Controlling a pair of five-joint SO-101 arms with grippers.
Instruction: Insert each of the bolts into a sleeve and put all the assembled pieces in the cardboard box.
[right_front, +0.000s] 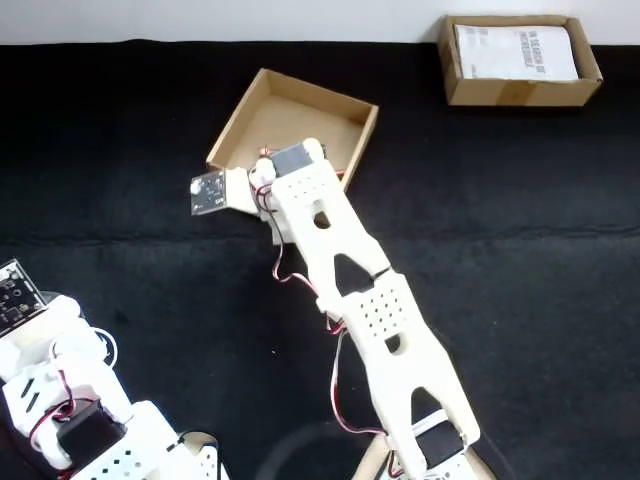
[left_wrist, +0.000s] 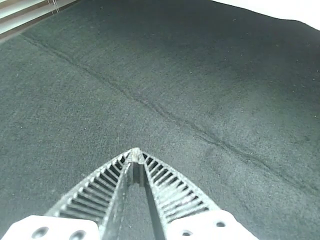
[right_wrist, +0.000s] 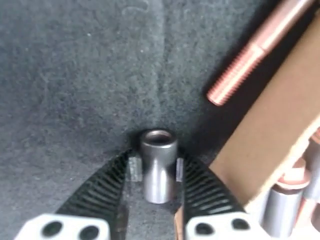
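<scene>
My right gripper (right_wrist: 156, 161) is closing on a short grey sleeve (right_wrist: 158, 167) on the black mat. A copper bolt (right_wrist: 250, 55) lies on the mat a little beyond it, beside the outer wall of the cardboard box (right_wrist: 272, 130). Inside that box lie assembled pieces (right_wrist: 287, 200), copper bolts in grey sleeves. In the high view the right arm (right_front: 335, 250) stretches to the near edge of the open cardboard box (right_front: 243, 115). My left gripper (left_wrist: 135, 151) is shut with nothing in it, raised over bare mat. The left arm (right_front: 60, 390) is folded at the front left corner.
A second cardboard box (right_front: 520, 62) with a printed sheet in it stands at the back right. A seam runs across the black mat (left_wrist: 200, 132). Wide bare mat lies to the right of the right arm and between the two arms.
</scene>
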